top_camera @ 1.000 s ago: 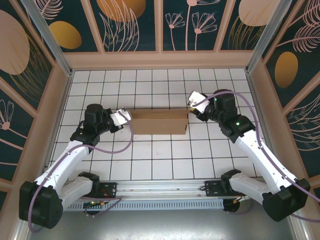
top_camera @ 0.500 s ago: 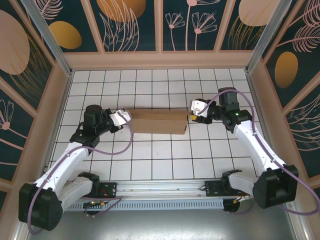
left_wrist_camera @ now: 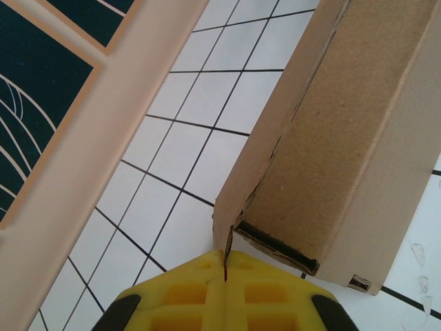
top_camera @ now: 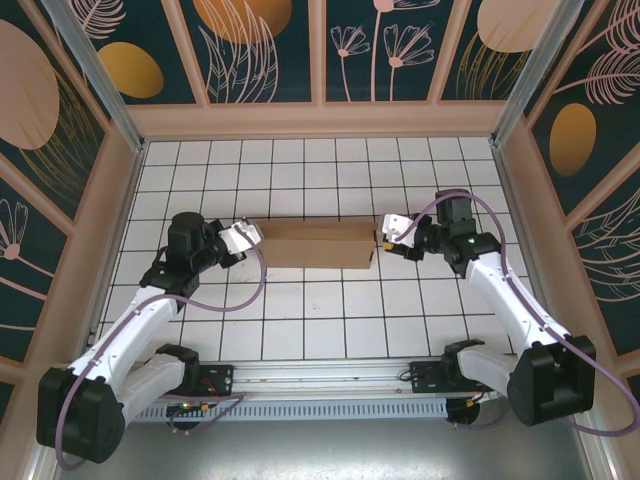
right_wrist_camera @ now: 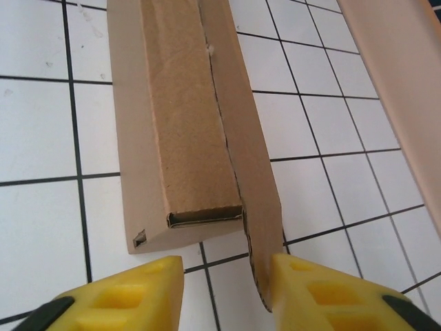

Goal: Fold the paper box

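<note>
Moved: the right gripper (top_camera: 385,237) has dropped from above and behind the right end of the paper box (top_camera: 315,243) and is now level with that end.
Unmoved: the left gripper (top_camera: 248,233) and the box sit as they did a second ago.
Box: it lies across the middle of the tiled bench (top_camera: 300,320), between the two grippers, folded into a long flat tube. Its short ends are open and a seam gapes along the top.
Left gripper: in the left wrist view its fingers are together, pinching a thin cardboard edge at the box's left corner.
Right gripper: in the right wrist view its fingers stand apart. The loose flap (right_wrist_camera: 260,227) hangs just inside one finger, and the other finger is clear of the box end.
Meaning: the left side seems to be anchoring the box while the right lines up to take that flap. The end still looks untucked, so folding is well along but unfinished.
Risk: closing too early could crease the flap off its fold line.
</note>
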### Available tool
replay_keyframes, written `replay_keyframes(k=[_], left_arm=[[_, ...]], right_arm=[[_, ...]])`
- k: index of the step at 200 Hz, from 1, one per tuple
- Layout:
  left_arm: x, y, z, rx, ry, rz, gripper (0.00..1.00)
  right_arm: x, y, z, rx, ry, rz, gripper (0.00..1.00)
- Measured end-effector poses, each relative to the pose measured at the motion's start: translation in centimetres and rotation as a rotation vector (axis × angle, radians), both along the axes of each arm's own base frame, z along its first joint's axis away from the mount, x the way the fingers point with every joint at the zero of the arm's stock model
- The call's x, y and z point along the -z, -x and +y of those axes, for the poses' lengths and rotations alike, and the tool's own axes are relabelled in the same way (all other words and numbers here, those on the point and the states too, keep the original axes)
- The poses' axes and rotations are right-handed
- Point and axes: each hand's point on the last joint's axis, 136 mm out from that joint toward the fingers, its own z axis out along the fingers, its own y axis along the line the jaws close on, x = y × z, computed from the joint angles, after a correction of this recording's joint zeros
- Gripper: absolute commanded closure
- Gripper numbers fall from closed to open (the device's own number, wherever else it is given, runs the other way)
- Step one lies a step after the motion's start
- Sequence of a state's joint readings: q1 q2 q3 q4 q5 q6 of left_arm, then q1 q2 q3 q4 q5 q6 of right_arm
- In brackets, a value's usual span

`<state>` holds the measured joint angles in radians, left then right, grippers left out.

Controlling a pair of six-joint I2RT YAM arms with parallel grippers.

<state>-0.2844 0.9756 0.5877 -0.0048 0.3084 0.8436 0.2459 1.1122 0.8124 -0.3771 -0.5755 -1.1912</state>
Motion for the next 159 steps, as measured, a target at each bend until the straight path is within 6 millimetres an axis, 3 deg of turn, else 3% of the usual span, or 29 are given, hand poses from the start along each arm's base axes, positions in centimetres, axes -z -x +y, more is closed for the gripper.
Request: replay_keyframes(k=[55, 93, 119, 159], left_arm=[[-0.8, -0.3, -0.2, 0.003, 0.008, 0.002, 1.0], [-0.8, -0.2, -0.2, 0.004, 0.012, 0.01, 1.0], [-1.0, -0.1, -0.5, -0.003, 0.059, 0.039, 1.0], [-2.5, -0.5, -0.4, -0.127, 0.278, 0.131, 1.0]], right_arm=[[-0.6, -0.4, 0.2, 0.013, -0.011, -0.026, 0.81], [-0.6, -0.6, 0.2, 0.031, -0.006, -0.024, 1.0], [-0.9, -1.1, 0.2, 0.06, -0.008, -0.018, 1.0], [-1.8, -1.6, 0.9, 0.128, -0.077, 0.02, 1.0]])
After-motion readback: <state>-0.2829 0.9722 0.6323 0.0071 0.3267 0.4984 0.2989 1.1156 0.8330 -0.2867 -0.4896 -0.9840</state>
